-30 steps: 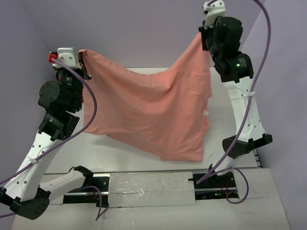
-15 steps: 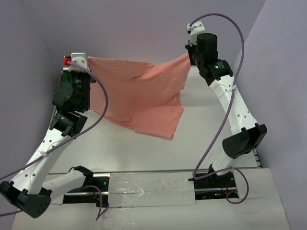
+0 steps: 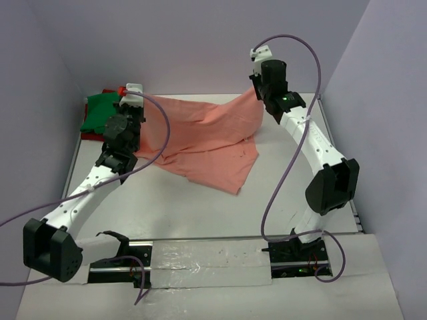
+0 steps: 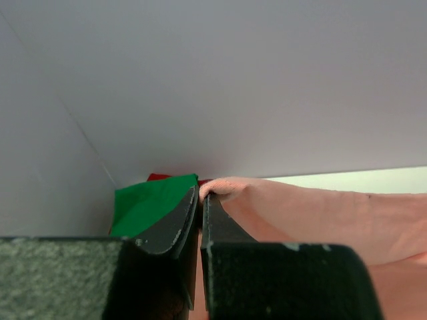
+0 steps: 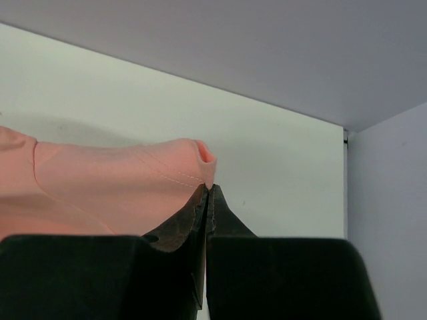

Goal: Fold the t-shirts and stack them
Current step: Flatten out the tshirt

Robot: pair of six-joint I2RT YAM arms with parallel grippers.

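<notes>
The salmon-pink t-shirt [image 3: 207, 143] is stretched between both arms over the far half of the table, its lower part lying crumpled on the surface. My left gripper [image 3: 135, 99] is shut on its left corner [image 4: 220, 189], at the back left. My right gripper [image 3: 256, 85] is shut on the opposite corner [image 5: 200, 160], at the back middle. A bright green t-shirt [image 3: 101, 110] lies folded in the far left corner on top of a dark red one [image 3: 90, 135]. The green cloth [image 4: 150, 200] shows just left of my left fingers.
The white table [image 3: 200, 207] is walled by lilac panels at the back and both sides. The arm bases and a taped strip [image 3: 207, 260] run along the near edge. The right table edge [image 3: 347, 160] lies beyond the right arm.
Both grippers have carried the pink t-shirt down and toward the back of the table. The cloth hung high in the air; now its lower part rests on the surface. The green stack has come into view.
</notes>
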